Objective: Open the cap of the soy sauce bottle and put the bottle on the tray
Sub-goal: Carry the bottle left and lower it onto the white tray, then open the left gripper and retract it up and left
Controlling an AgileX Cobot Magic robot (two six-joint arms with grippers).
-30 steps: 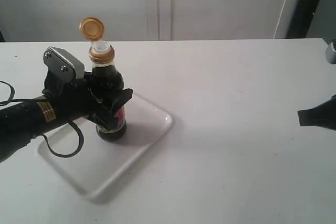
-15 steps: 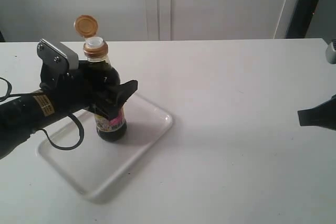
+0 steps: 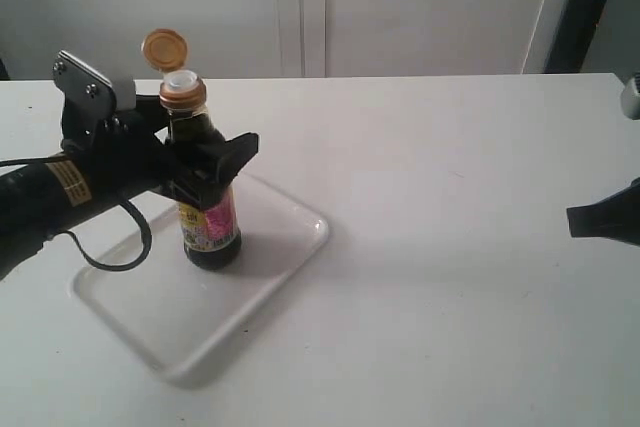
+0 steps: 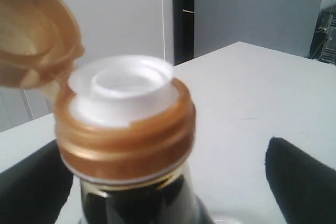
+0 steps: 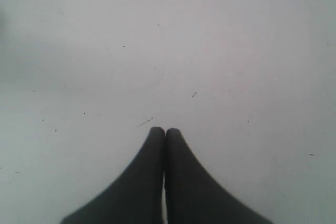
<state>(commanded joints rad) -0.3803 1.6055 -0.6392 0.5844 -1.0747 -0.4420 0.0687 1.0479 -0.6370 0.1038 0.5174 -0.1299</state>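
Note:
The soy sauce bottle (image 3: 208, 222) stands upright on the white tray (image 3: 290, 247), label facing the camera. Its golden-orange cap (image 3: 164, 49) is flipped open on its hinge, baring the white spout (image 4: 123, 85) above the collar (image 4: 126, 140). My left gripper (image 3: 205, 152) is open and straddles the bottle's shoulder and neck. Its black fingers (image 4: 302, 182) stand apart from the glass on both sides. My right gripper (image 3: 600, 222) hovers low at the table's right edge, far from the bottle, and its fingertips (image 5: 165, 132) are pressed together on nothing.
The tray lies at an angle on a white table (image 3: 450, 277), with a pale wall behind. The left arm's black cable (image 3: 110, 262) loops over the tray's left part.
My left gripper has let go of the bottle's belly, risen to neck height and drawn back to the left. The bottle now stands upright on the tray. The right arm has not moved.

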